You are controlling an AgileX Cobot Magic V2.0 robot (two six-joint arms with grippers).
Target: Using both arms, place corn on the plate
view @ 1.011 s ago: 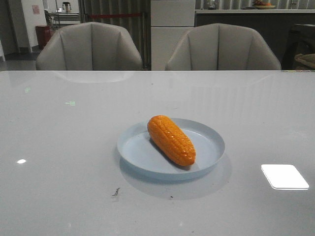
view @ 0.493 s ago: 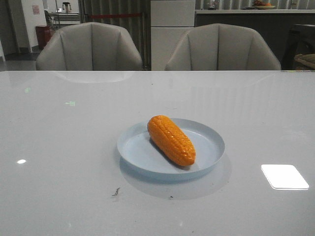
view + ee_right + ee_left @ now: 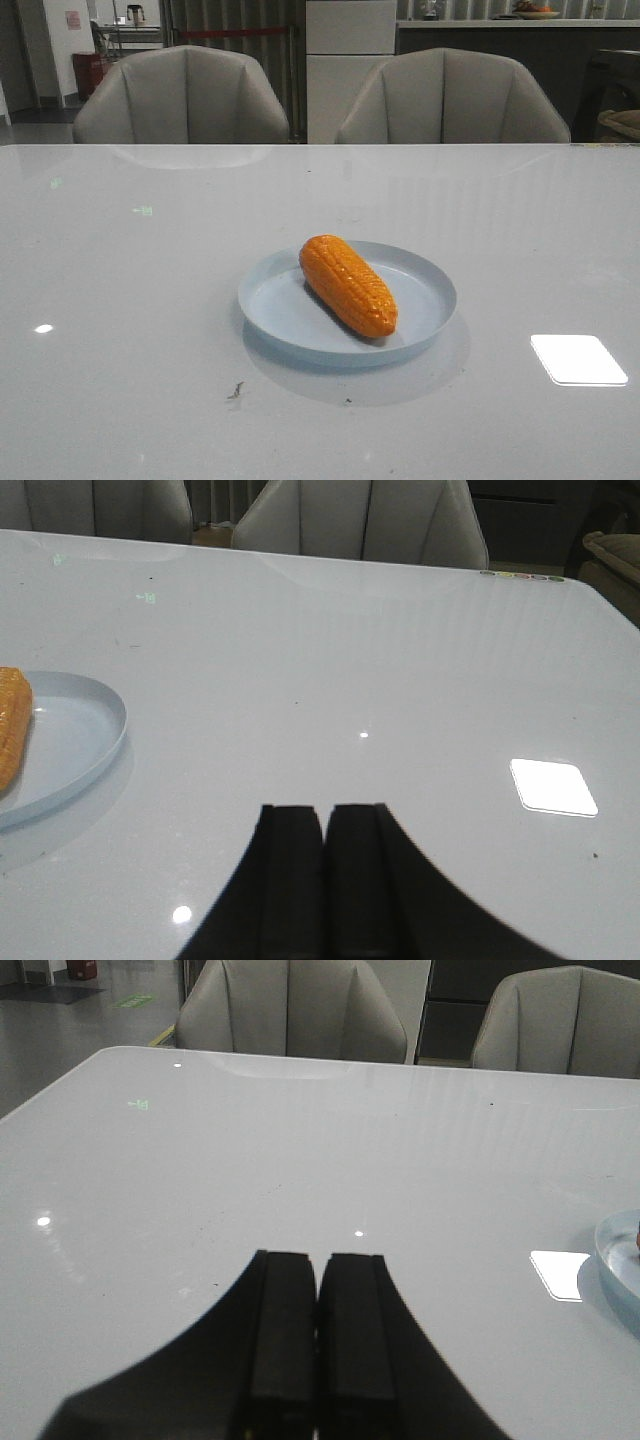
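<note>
front view: the corn point(image 3: 348, 284) is seen lying diagonally inside the plate point(image 3: 425, 322), so placement is judged done; left gripper point(image 3: 318, 1335) and right gripper point(image 3: 322, 875) are pressed closed, empty, well apart from it above the worktop point(image 3: 120, 300).

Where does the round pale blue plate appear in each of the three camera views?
Front view: the round pale blue plate sits at centre, holding the orange plastic corn cob.
Left wrist view: only a sliver of its rim shows at the right edge.
Right wrist view: its half shows at the left edge.
Shared landmark: the bright rectangular light reflection on the table beside the plate.
</note>
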